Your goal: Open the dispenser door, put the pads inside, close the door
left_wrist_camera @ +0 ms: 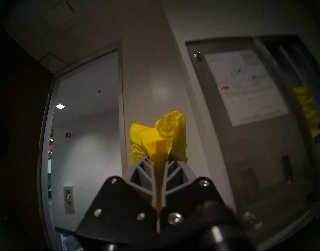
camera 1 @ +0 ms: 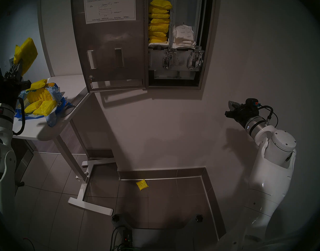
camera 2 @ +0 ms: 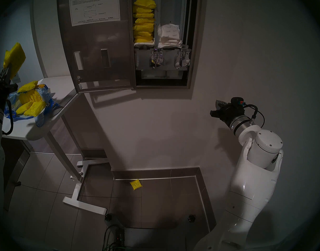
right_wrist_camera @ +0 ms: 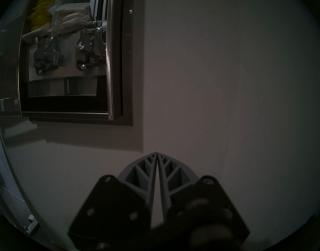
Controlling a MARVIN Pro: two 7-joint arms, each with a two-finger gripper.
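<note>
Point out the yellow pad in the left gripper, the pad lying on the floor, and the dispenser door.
held pad (camera 1: 27, 54): head left view, middle of its wrapper.
floor pad (camera 1: 142, 185): head left view, its centre.
dispenser door (camera 1: 108, 38): head left view, bare steel below the sheet.

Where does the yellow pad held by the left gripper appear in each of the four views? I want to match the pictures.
Head stereo left: the held yellow pad is at the far left, above the left gripper.
Head stereo right: far left edge.
Left wrist: centre, pinched between the fingers.
Right wrist: not in it.
Shared landmark: the stack of yellow pads in the dispenser's left chute shows in all four views.
</note>
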